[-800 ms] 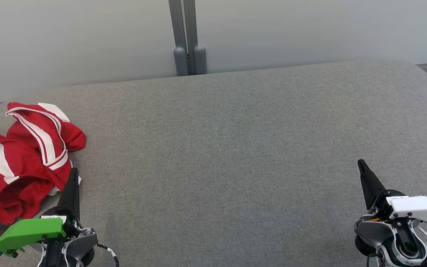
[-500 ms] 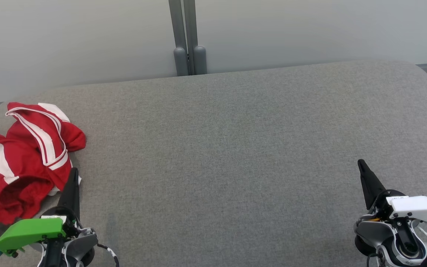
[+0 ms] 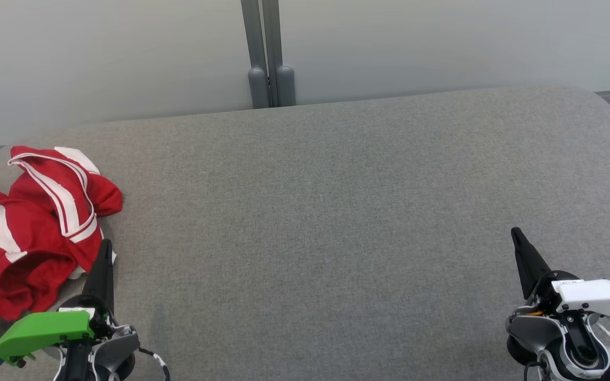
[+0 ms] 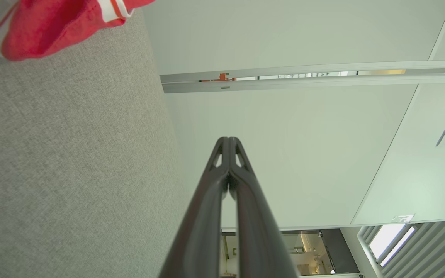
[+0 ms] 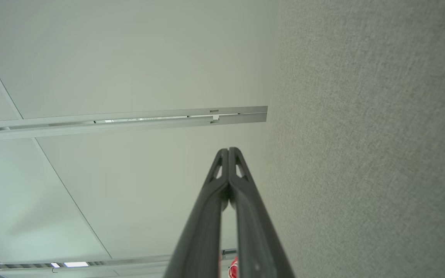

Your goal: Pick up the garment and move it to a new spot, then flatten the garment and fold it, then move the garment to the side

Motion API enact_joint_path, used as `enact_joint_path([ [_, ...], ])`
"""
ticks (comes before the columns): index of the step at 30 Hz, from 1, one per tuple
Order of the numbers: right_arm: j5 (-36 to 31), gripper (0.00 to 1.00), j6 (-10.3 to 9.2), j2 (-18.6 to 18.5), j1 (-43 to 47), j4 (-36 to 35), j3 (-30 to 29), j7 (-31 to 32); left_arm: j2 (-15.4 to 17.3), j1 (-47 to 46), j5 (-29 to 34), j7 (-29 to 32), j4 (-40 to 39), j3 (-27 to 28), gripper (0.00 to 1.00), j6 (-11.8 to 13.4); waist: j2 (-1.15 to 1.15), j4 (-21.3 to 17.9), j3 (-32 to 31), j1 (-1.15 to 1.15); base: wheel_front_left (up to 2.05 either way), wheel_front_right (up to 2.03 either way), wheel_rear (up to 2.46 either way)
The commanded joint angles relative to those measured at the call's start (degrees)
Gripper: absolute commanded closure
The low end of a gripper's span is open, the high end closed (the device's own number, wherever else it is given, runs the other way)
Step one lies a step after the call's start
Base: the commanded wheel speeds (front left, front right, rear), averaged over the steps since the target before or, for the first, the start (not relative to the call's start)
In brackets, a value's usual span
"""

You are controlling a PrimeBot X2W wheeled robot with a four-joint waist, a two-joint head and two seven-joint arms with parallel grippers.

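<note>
A crumpled red garment (image 3: 24,238) with white stripes lies bunched at the far left of the grey upholstered surface (image 3: 337,211). A corner of the garment (image 4: 56,23) also shows at the top left of the left wrist view. My left gripper (image 3: 106,244) is at the lower left, its tip just right of the garment's edge, fingers pressed together with nothing between them (image 4: 228,141). My right gripper (image 3: 515,232) rests at the lower right, far from the garment, also shut and empty (image 5: 228,150).
A pale wall panel with a grey vertical post (image 3: 268,53) stands behind the surface's far edge. The rounded corners of the surface fall off at the far left and far right.
</note>
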Motion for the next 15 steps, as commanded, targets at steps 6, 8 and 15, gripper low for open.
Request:
enact_joint_path([
  [6,0.29,1.0,0.05,-0.07,-0.66,-0.18,-0.08,0.28,0.04,-0.71,-0.04,0.19,-0.07,0.09,1.0,0.04,0.0,0.0,0.0,0.0,0.0,0.0,0.0],
  [8,0.29,1.0,0.05,-0.07,-0.66,-0.18,-0.08,0.28,0.04,-0.71,-0.04,0.19,-0.07,0.09,1.0,0.04,0.0,0.0,0.0,0.0,0.0,0.0,0.0],
  [15,0.29,1.0,0.05,-0.07,-0.66,-0.18,-0.08,0.28,0.04,-0.71,-0.04,0.19,-0.07,0.09,1.0,0.04,0.0,0.0,0.0,0.0,0.0,0.0,0.0],
])
